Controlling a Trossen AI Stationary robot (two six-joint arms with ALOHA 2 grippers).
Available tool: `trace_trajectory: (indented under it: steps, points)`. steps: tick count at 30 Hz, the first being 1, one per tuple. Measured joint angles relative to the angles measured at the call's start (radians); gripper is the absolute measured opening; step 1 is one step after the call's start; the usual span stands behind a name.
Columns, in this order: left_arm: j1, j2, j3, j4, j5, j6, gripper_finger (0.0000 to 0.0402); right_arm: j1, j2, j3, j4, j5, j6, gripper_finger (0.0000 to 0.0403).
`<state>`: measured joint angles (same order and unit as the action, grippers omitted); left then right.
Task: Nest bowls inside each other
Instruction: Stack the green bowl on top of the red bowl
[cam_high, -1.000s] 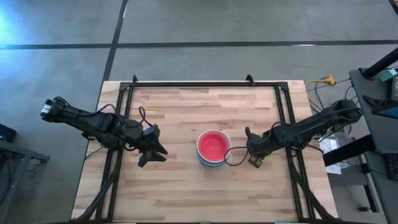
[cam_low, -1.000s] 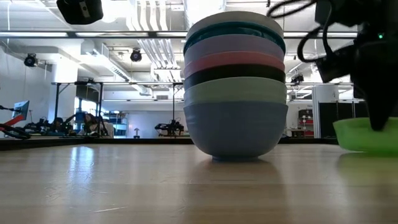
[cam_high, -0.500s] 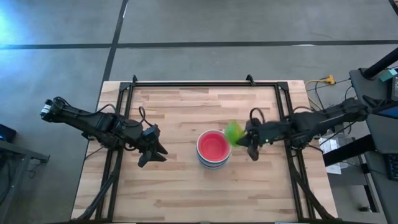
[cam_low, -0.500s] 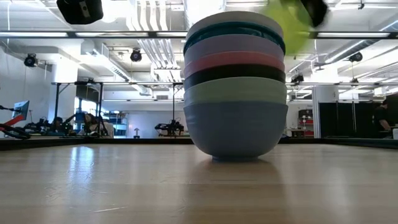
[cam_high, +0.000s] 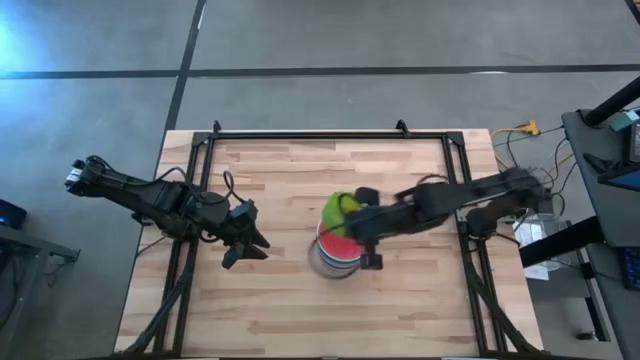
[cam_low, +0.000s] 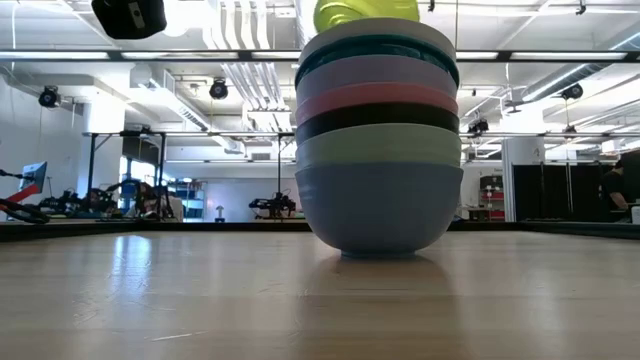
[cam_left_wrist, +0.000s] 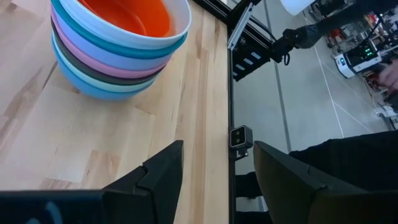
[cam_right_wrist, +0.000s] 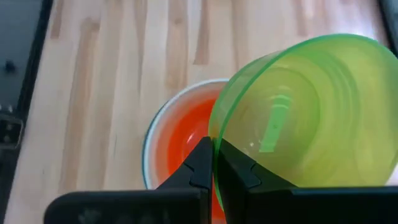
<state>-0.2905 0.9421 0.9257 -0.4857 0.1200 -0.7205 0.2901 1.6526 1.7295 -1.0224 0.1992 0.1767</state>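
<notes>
The lime green bowl (cam_right_wrist: 311, 112) looks like thin, light plastic, stiff enough to carry by one edge but probably slick, so the rim is the spot to grab. That's where the right gripper (cam_right_wrist: 213, 165) has it, fingers pressed together on the rim wall, bowl tilted and hanging just ahead of the fingertips. Right below sits the stack of bowls (cam_high: 335, 258), red one on top. The right arm is stretched out over the table; the left gripper (cam_high: 247, 243) waits off to the side, jaws spread.
</notes>
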Motion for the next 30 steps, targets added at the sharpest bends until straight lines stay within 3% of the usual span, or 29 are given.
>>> trace_trajectory:
  steps: [6, 12, 23, 30]
  points:
    - [0.0, 0.0, 0.0, -0.002, -0.001, 0.011, 0.0178, 0.01, 0.246, 0.363, -0.267, -0.042, -0.039, 0.0008]
    - [0.0, 0.0, 0.0, -0.003, -0.002, 0.051, 0.0178, 0.024, 0.421, 0.611, -0.512, -0.042, -0.043, 0.0008]
    - [0.0, 0.0, -0.024, -0.003, 0.011, 0.073, 0.0178, 0.044, 0.502, 0.603, -0.549, -0.094, 0.032, 0.0008]
    - [0.0, -0.001, -0.062, -0.002, 0.079, 0.074, 0.0178, 0.032, 0.504, 0.603, -0.549, -0.095, 0.118, 0.0024]
